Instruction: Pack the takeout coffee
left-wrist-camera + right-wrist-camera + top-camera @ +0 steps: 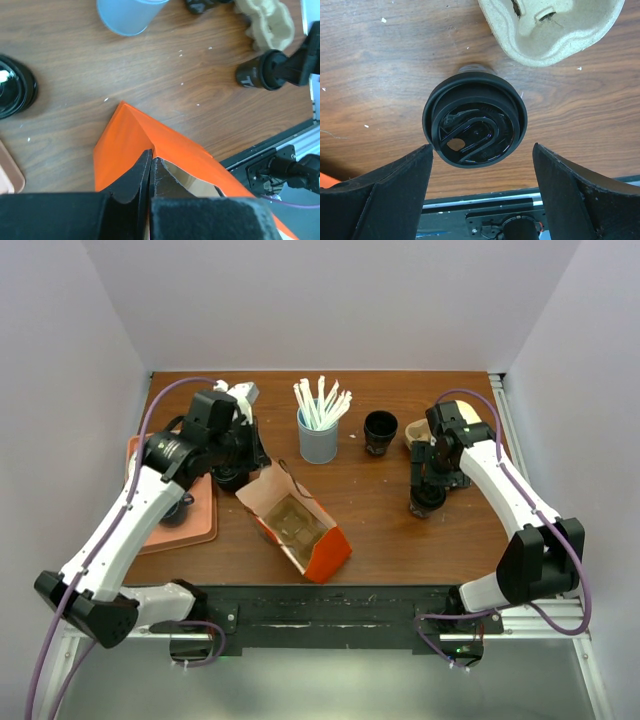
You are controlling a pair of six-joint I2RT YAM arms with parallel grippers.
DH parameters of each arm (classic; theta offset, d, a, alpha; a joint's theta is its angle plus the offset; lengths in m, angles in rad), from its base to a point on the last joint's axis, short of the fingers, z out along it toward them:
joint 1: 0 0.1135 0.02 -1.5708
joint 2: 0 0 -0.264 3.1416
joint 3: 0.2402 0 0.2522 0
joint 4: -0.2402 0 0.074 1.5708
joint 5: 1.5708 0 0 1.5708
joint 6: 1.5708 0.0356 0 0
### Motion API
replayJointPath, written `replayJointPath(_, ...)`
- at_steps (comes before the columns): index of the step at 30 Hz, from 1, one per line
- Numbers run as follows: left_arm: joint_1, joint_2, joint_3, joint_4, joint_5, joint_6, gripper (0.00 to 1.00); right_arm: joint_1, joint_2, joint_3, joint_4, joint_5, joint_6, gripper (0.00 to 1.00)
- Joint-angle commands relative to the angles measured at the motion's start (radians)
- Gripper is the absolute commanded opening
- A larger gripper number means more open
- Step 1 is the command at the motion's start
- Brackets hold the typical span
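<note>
Two arms are working together. The left gripper is pinching a flap of the orange paper takeout bag, apparently propping it open. The right gripper is hovering with fingers spread around the small dark brown, black-lidded coffee cup, which is standing right of the bag, near the beige pulp cup carrier. The grasp looks pending: closing on the cup.

The lid looks glossy plastic, the carrier rough pulp, the table wood.
</note>
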State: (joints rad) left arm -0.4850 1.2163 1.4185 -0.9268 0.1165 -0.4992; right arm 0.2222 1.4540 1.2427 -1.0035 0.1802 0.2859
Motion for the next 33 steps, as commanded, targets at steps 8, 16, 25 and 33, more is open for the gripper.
replayJointPath(8,0.026,0.190,0.247,-0.224,-0.098,-0.168,0.00,-0.004,-0.013,0.113,-0.032,0.007,-0.016,0.84)
replayJointPath(16,0.146,0.252,0.258,-0.103,0.088,-0.243,0.00,-0.003,-0.018,0.100,-0.020,0.032,-0.013,0.83)
replayJointPath(25,0.149,0.229,0.204,-0.119,0.015,-0.243,0.00,-0.001,-0.038,0.310,-0.067,-0.243,0.028,0.77)
replayJointPath(33,0.148,0.203,0.204,-0.139,-0.005,-0.174,0.22,0.147,-0.055,0.510,-0.109,-0.406,0.170,0.75)
